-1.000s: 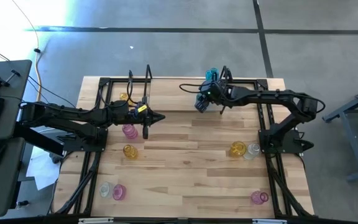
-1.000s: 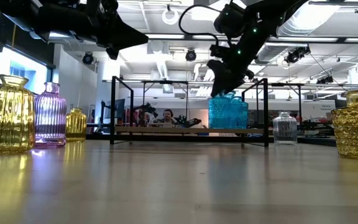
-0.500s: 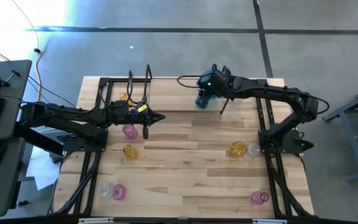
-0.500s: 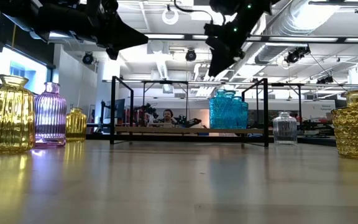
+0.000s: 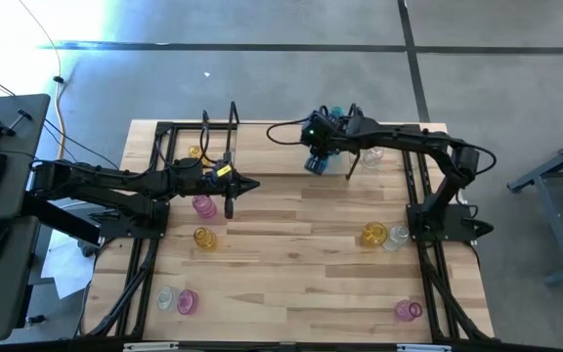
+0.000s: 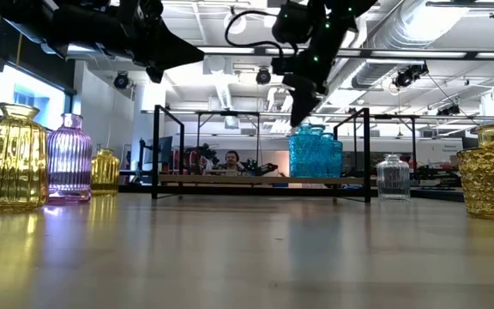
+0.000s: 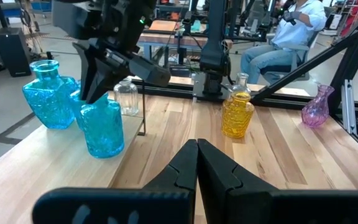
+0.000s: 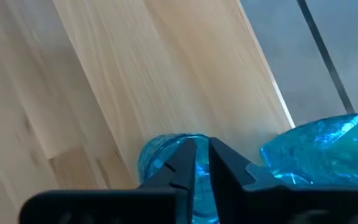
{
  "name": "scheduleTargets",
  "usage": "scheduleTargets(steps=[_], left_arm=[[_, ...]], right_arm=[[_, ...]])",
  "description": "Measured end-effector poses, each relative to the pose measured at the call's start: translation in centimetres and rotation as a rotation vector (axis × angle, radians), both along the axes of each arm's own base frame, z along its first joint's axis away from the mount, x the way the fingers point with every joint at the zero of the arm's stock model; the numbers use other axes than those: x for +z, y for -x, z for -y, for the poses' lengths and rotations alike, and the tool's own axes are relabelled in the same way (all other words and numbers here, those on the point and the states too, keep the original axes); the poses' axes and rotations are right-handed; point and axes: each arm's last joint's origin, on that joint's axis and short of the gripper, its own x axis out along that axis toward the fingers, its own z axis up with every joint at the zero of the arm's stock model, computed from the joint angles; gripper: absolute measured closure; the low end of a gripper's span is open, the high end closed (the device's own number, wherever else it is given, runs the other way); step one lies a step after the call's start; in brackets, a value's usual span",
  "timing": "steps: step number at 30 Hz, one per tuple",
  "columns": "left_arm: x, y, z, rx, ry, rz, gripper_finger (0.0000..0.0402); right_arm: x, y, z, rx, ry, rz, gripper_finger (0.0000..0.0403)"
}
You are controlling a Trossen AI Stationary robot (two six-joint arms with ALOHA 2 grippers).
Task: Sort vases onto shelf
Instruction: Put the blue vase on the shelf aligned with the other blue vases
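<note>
Now the right gripper (image 6: 303,107), fingers nearly together and grasping nothing, is hanging just above a blue vase (image 6: 309,153) standing on the shelf (image 6: 264,180); next, I'd guess, it fetches another.

You see cyan-blue ribbed vases (image 7: 102,127) on the light-wood shelf (image 7: 55,155), with amber (image 7: 237,114) and pink (image 7: 316,108) vases beyond it.

Overhead straight down, tabletop level, wrists close, sharing blue vases (image 6: 314,153)
</note>
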Motion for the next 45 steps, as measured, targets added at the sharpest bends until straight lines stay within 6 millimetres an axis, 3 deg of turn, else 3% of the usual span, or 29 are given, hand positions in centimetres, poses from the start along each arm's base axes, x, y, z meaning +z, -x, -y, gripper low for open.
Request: scheduleTargets(steps=[5, 13, 18, 22, 26, 35, 45], left_arm=[[0.0, 0.0, 0.0, 0.000, 0.000, 0.000, 0.0401], [0.0, 0.0, 0.0, 0.000, 0.000, 0.001, 0.0401], [0.0, 0.0, 0.0, 0.000, 0.000, -0.001, 0.0401], [-0.1, 0.0, 0.0, 0.000, 0.002, -0.013, 0.0401], [-0.1, 0.0, 0.0, 0.001, 0.001, -0.012, 0.0401], [-0.2, 0.0, 0.0, 0.000, -0.006, -0.021, 0.0401], [-0.2, 0.0, 0.0, 0.000, -0.005, -0.022, 0.0401]], right_arm=[[-0.2, 0.4, -0.1, -0.013, -0.001, -0.047, 0.0400], [-0.3, 0.7, -0.1, -0.021, 0.012, -0.086, 0.0400], [1.5, 0.7, -0.3, -0.008, 0.037, -0.050, 0.0400], [2.9, 1.0, -1.8, 0.034, 0.022, -0.008, 0.0401], [1.9, 0.2, -2.7, 0.064, -0.003, -0.041, 0.0402], [-1.4, -1.1, -2.0, 0.065, -0.028, -0.151, 0.0403], [-1.9, -0.5, -1.9, 0.042, -0.010, -0.248, 0.0403]])
